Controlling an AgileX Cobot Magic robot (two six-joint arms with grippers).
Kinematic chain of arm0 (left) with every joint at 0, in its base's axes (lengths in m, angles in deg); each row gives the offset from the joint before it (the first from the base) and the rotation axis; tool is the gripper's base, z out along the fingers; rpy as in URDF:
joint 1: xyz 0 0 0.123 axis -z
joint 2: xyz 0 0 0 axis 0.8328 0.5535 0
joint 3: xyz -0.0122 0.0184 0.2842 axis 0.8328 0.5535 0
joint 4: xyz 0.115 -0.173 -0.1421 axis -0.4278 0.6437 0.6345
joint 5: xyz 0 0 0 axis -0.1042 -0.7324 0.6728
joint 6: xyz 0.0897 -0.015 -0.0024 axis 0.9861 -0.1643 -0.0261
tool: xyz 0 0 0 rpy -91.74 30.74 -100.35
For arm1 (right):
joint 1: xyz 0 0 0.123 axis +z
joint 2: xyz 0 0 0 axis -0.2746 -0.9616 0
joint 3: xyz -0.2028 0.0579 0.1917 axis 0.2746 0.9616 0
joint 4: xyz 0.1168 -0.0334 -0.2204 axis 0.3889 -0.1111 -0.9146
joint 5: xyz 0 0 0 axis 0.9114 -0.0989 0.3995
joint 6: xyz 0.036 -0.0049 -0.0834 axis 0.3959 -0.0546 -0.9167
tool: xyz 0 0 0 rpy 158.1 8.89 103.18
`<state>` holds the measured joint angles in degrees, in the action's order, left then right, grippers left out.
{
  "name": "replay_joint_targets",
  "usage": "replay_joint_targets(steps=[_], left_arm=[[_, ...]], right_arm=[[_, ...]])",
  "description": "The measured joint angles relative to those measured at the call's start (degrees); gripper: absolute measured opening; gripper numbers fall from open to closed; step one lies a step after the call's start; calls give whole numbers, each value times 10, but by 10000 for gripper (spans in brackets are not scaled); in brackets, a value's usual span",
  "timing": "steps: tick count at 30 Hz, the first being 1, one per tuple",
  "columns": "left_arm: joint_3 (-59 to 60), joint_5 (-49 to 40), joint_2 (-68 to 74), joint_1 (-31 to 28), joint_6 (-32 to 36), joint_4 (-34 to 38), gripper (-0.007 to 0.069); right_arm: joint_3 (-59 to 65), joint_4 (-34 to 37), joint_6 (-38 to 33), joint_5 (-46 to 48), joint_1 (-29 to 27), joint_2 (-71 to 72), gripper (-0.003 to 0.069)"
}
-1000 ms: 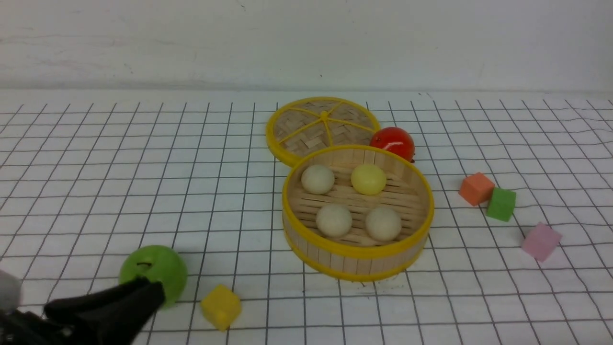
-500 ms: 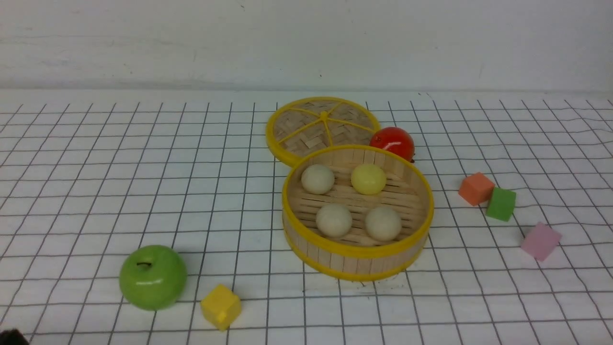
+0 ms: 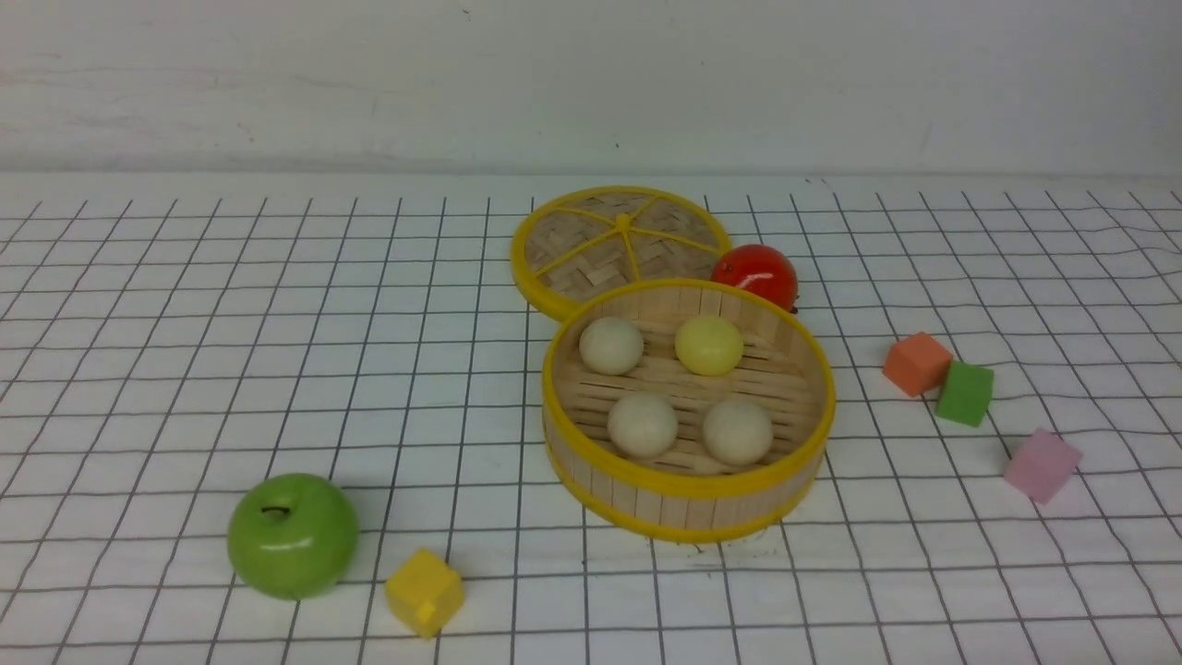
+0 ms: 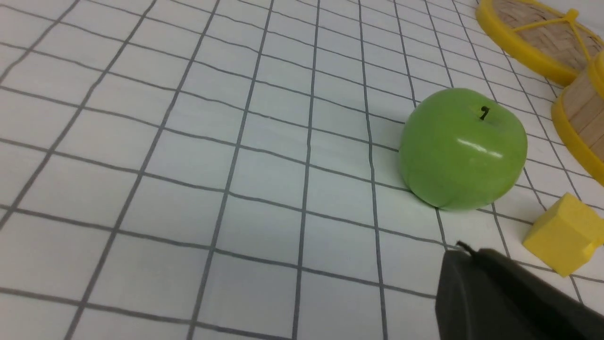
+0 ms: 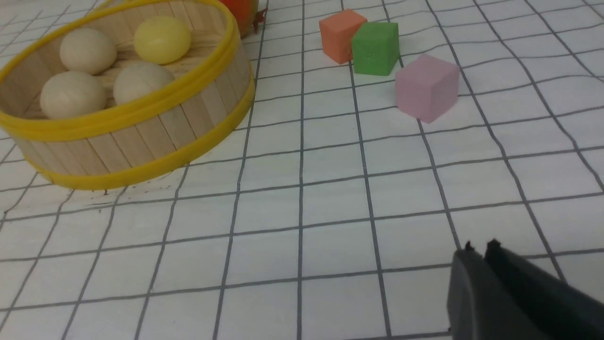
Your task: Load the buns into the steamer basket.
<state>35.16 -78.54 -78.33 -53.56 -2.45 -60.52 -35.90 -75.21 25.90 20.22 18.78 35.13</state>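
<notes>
The steamer basket (image 3: 688, 503), round with a wooden-slat wall and yellow rims, stands mid-table. Inside lie three cream-white buns (image 3: 611, 345) (image 3: 643, 424) (image 3: 738, 430) and one pale yellow bun (image 3: 709, 344). The basket also shows in the right wrist view (image 5: 141, 137) with all the buns in it. Neither gripper shows in the front view. My left gripper (image 4: 465, 252) is shut and empty, low over the table near the green apple. My right gripper (image 5: 479, 250) is shut and empty, apart from the basket.
The woven lid (image 3: 621, 247) lies behind the basket, a red ball (image 3: 755, 272) beside it. A green apple (image 3: 293, 535) and yellow cube (image 3: 424, 591) sit front left. Orange (image 3: 916, 364), green (image 3: 965, 393) and pink (image 3: 1043, 465) cubes lie right of the basket.
My left gripper has drawn back out of the front view's lower left corner. The basket, buns and other objects have not moved.
</notes>
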Motion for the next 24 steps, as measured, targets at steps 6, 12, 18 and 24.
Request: replay_joint_targets(steps=[6, 12, 18, 24], left_arm=[[0, 0, 0, 0, 0, 0, -13], [0, 0, 0, 0, 0, 0, -13], [0, 0, 0, 0, 0, 0, -13], [0, 0, 0, 0, 0, 0, -13]], right_arm=[[0, 0, 0, 0, 0, 0, 32], [0, 0, 0, 0, 0, 0, 34], [0, 0, 0, 0, 0, 0, 40], [0, 0, 0, 0, 0, 0, 48]])
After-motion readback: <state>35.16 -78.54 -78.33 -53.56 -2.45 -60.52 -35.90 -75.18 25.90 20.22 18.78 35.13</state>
